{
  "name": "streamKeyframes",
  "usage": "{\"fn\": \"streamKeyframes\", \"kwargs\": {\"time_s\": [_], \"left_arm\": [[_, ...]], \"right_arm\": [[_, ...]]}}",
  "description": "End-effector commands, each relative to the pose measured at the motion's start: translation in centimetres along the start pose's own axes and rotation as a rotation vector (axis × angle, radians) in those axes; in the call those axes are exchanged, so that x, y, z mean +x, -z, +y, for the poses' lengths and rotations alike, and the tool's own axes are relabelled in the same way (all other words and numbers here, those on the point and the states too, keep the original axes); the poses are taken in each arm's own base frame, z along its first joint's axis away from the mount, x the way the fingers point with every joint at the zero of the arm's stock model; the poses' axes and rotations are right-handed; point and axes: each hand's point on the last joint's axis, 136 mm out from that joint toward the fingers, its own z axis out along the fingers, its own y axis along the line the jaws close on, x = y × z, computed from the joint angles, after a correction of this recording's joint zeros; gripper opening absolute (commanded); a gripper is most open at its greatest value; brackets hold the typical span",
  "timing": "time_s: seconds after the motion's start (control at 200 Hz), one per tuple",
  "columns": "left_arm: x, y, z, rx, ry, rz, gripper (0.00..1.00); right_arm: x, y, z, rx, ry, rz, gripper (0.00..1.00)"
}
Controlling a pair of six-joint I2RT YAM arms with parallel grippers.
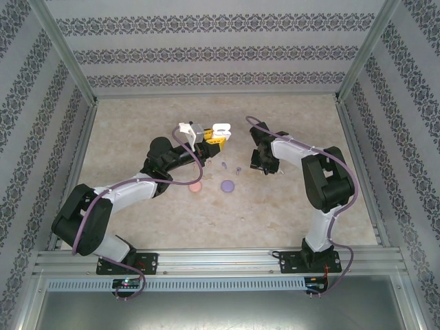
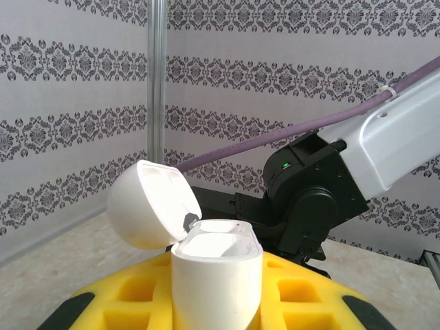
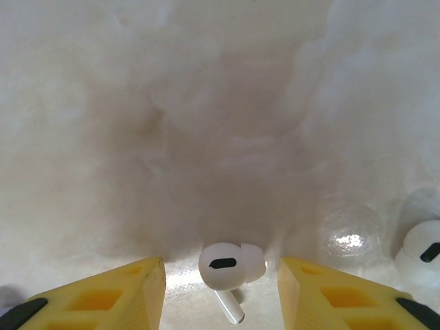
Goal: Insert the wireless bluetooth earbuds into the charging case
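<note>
In left claw (image 2: 216, 292): white case (image 2: 216, 268); claw pads (image 2: 137, 295) yellow with black patches. Between yellow fingers (image 3: 103, 299) of right claw (image 3: 221, 285): white earbud (image 3: 230, 265), black slot; second white earbud (image 3: 423, 251) right of that claw. Beyond left claw, wall (image 2: 69, 137) grey, dark damask bands. Purple cable (image 2: 289, 130). Beige marbled table (image 1: 275, 206). Near claws: pink case (image 1: 194, 186), purple case (image 1: 227, 185).

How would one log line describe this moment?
left tool: shut on white charging case, lid open | right tool: open, straddling white earbud
</note>
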Motion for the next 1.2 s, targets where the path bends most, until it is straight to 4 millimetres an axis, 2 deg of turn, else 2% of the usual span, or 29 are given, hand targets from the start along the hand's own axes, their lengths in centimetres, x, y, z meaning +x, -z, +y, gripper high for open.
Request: {"fn": "streamKeyframes", "kwargs": {"time_s": [0.0,0.18,0.55,0.974,1.194], "left_arm": [[-2.1,0.1,-1.3,0.044,-0.035,-0.058,0.0],[-1.9,0.0,-1.4,0.046,-0.034,-0.052,0.0],[-1.4,-0.3,-1.5,0.055,-0.025,-0.039,0.0],[-1.0,-0.7,-1.7,0.068,-0.017,-0.029,0.0],[-1.2,-0.8,-2.1,0.078,-0.018,-0.031,0.0]], "right_arm": [[-0.7,-0.5,-0.1,0.011,0.01,-0.004,0.46],[-0.5,-0.9,-0.1,0.014,0.014,0.004,0.42],[-1.1,-1.2,-0.4,0.026,0.01,-0.004,0.43],[-1.5,-0.9,0.3,-0.017,0.026,-0.014,0.25],[-1.8,0.5,0.9,-0.08,0.035,-0.062,0.23]]}}
